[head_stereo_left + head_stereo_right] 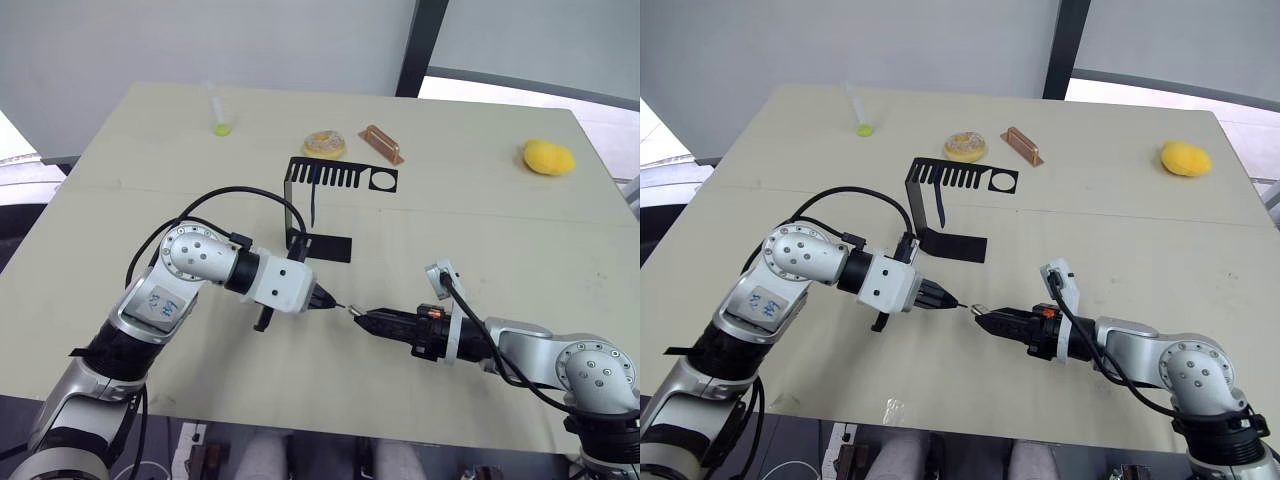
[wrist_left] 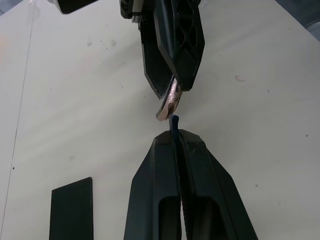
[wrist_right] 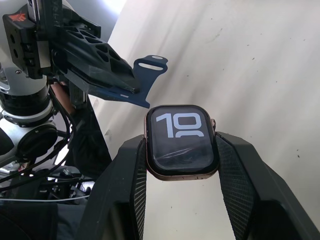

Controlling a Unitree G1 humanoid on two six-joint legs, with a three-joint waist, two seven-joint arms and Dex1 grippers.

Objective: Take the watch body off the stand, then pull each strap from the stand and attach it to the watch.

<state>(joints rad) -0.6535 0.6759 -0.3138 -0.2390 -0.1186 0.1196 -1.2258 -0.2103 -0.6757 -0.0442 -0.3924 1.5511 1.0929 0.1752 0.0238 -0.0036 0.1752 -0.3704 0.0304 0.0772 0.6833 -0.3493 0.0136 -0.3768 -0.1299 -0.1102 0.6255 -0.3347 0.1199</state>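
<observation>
The watch body (image 3: 181,142), copper-rimmed with white digits on a black screen, sits between the fingers of my right gripper (image 1: 362,315), which is shut on it. My left gripper (image 1: 330,300) is shut on a dark blue strap (image 3: 145,80). The strap's tip (image 2: 173,121) almost touches the edge of the watch body (image 2: 169,100), low over the table's front middle. Behind them stands the black stand (image 1: 340,178), with its foot (image 1: 325,245) on the table. A second strap (image 1: 314,200) hangs from its slotted top plate.
Behind the stand lie a copper-coloured block (image 1: 381,144) and a round pastry-like thing (image 1: 325,144). A yellow lump (image 1: 548,157) rests at the back right, and a small tube with a green end (image 1: 220,120) at the back left. The table's front edge is near both arms.
</observation>
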